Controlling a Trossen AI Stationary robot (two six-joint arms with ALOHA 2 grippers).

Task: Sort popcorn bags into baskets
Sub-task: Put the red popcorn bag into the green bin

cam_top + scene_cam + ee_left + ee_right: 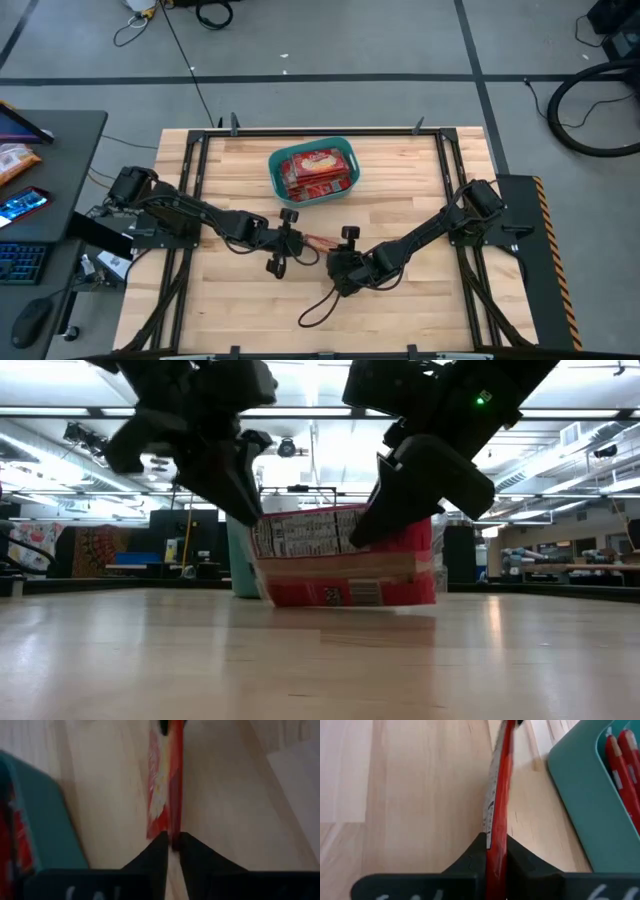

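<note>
One red popcorn bag stands on edge in the middle of the table, its printed side facing the near edge. It shows edge-on as a thin red strip in the high view. My left gripper is shut on its left end and my right gripper on its right end. The teal basket sits at the far centre of the table with several red bags lying inside. My left gripper pinches the bag's left end between its two fingers, near the upper corner. The fingers slant down from the table's left. The bag stands upright on its long edge, its lower edge at the tabletop. My right gripper pinches the bag's right end between its two fingers, near the upper corner. The fingers slant down from the table's right. The bag runs straight ahead of them, thin edge up.
A dark cable loop hangs from the right gripper over the wood. The basket's wall is close beyond the bag. Bare wood lies left and right of the arms.
</note>
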